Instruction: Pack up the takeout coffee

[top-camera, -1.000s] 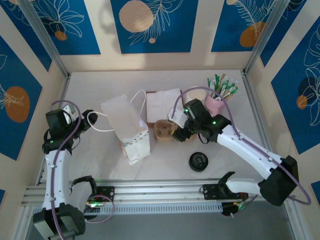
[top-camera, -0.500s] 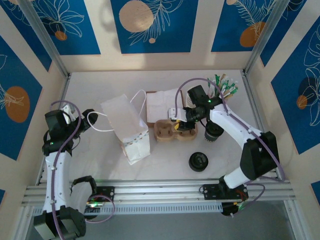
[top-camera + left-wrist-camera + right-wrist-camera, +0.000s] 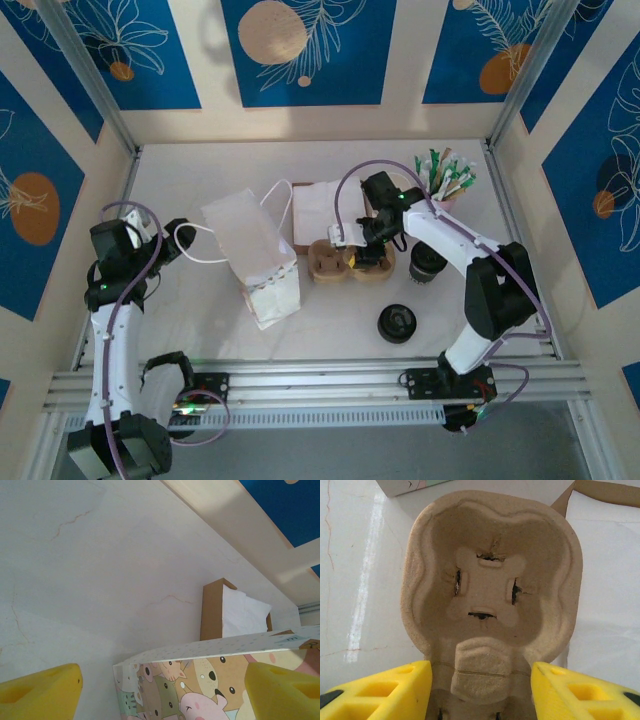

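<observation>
At the middle of the table [image 3: 200,320], the right gripper [image 3: 365,250] is lowered onto the takeout coffee carrier tray [image 3: 325,263]. In the right wrist view the right gripper [image 3: 480,680] stands partly open, one yellow finger [image 3: 395,690] on each side of the tray's narrow middle bridge, with a small gap showing between each finger and the pulp, so it has no grasp of the tray. The carrier tray [image 3: 490,580] lies flat on the table, its far cup well empty, with cross-shaped slits in its floor. From above, the tray sits just in front of a brown box of white napkins [image 3: 325,208] and just right of a white paper bag [image 3: 255,255]. A small black lid [image 3: 397,323] lies near the tray's right end, toward the arm bases. Green-and-white packets [image 3: 448,172] stand behind the right arm.

On the left side, the left gripper [image 3: 172,238] is beside the bag's loop handle. In the left wrist view the left gripper [image 3: 162,680] is spread wide and holds nothing; the bag [image 3: 200,680] shows a cartoon-animal print, with the napkin box [image 3: 240,617] beyond it.
</observation>
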{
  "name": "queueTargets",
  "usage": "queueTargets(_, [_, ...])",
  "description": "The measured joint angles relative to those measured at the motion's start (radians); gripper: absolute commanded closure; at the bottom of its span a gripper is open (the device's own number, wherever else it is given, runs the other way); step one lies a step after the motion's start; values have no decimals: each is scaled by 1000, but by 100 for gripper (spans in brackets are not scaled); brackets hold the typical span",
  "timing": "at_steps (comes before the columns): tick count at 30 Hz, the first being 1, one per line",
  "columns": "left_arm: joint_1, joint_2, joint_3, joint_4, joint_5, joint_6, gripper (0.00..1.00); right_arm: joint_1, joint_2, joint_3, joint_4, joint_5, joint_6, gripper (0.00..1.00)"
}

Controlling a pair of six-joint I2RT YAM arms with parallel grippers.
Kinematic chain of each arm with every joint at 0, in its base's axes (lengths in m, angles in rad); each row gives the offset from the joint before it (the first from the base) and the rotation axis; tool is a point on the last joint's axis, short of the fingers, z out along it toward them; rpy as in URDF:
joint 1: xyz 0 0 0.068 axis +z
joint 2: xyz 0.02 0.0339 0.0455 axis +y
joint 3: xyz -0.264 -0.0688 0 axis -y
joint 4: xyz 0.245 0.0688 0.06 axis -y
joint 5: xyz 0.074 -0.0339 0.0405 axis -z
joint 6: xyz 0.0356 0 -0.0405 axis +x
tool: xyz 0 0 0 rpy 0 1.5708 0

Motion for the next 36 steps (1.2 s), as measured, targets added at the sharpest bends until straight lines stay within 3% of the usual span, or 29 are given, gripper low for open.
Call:
queueTargets(17, [0,1,0,-7,0,0,16,14,64,6,0,75,-6,45])
queueTargets(31, [0,1,0,-14,0,0,16,27,78,20,-14,93,-6,59])
queueTargets(36, [0,1,0,-23,-1,4,16,28,77,34,-27,92,-6,60])
